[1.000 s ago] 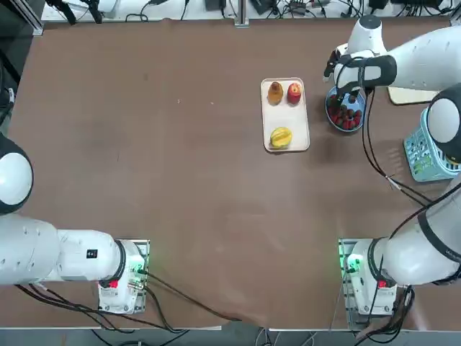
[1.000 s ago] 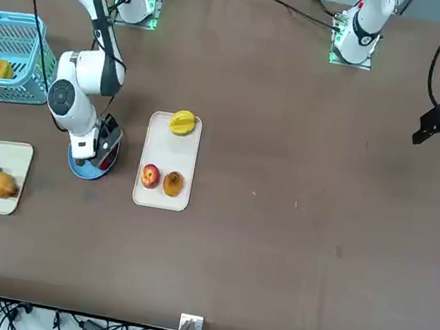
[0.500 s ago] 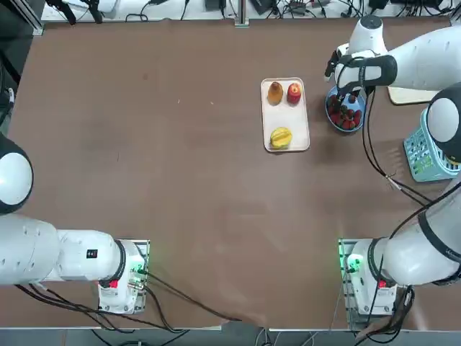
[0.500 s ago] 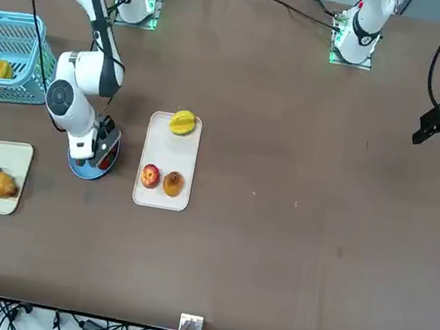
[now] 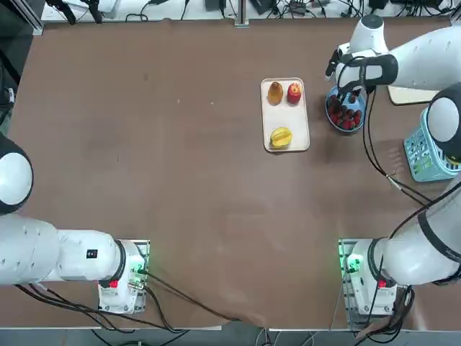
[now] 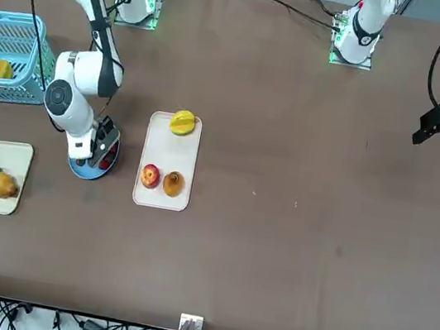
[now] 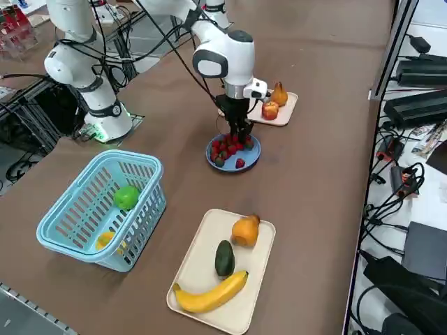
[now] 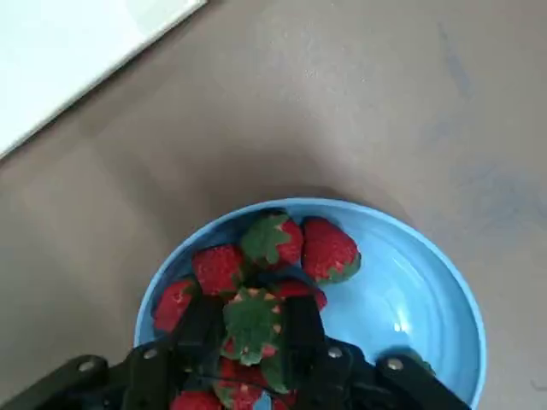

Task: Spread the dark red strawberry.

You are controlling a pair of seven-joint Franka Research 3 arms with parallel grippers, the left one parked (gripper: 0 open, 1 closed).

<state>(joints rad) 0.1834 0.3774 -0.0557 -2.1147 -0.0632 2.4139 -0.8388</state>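
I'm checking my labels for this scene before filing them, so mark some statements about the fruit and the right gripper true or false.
1. The right gripper is down at the blue bowl. True.
2. Its fingers are closed around the banana. False: they are closed on a strawberry.
3. The teal basket holds a green item and a yellow one. True.
4. The apple lies in the basket. False: it is on the small white tray.
5. The banana shares its tray with a dark green fruit and a pear. True.
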